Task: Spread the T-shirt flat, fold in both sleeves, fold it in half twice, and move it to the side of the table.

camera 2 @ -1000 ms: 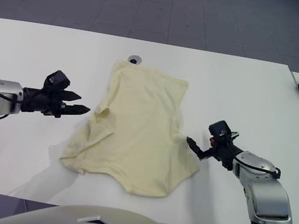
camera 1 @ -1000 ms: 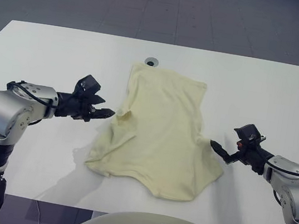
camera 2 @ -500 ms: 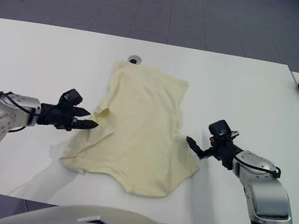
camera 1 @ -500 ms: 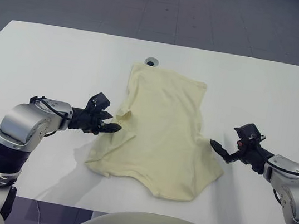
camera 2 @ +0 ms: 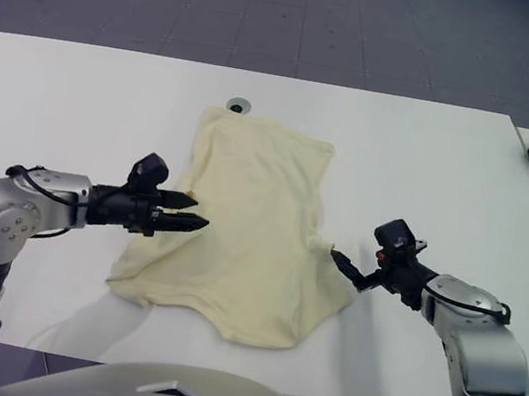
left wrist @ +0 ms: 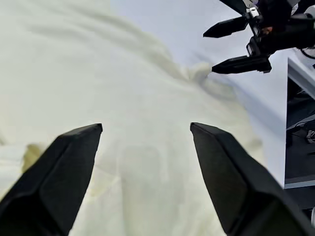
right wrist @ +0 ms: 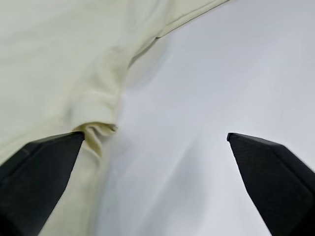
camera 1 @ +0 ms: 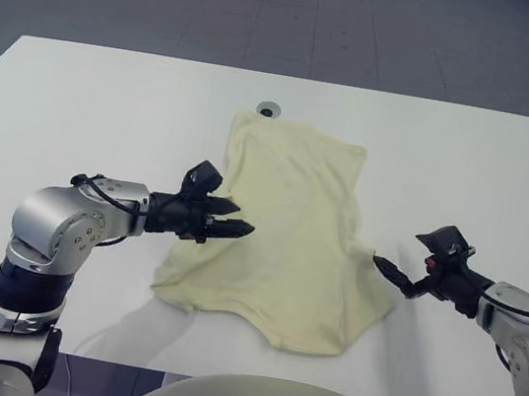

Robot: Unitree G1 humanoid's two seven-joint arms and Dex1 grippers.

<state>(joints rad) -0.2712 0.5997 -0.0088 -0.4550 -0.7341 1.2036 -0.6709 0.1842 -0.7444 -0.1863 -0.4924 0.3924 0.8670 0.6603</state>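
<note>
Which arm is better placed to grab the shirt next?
Probably right: the open right gripper sits at a bunched fold on the T-shirt edge; the left gripper hangs over flat cloth.

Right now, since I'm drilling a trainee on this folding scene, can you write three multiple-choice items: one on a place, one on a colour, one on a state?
1. Where is the left tool? A) over the T-shirt's left part B) out over the floor C) at the shirt's far hem
2. What colour is the T-shirt? A) navy B) pale yellow C) red
3. How are the right tool's fingers? A) shut on a sleeve B) shut on nothing C) open
Key: 1 A, its tips hang over the cloth; 2 B, pale yellow against the white table; 3 C, its fingers stand apart.
</note>
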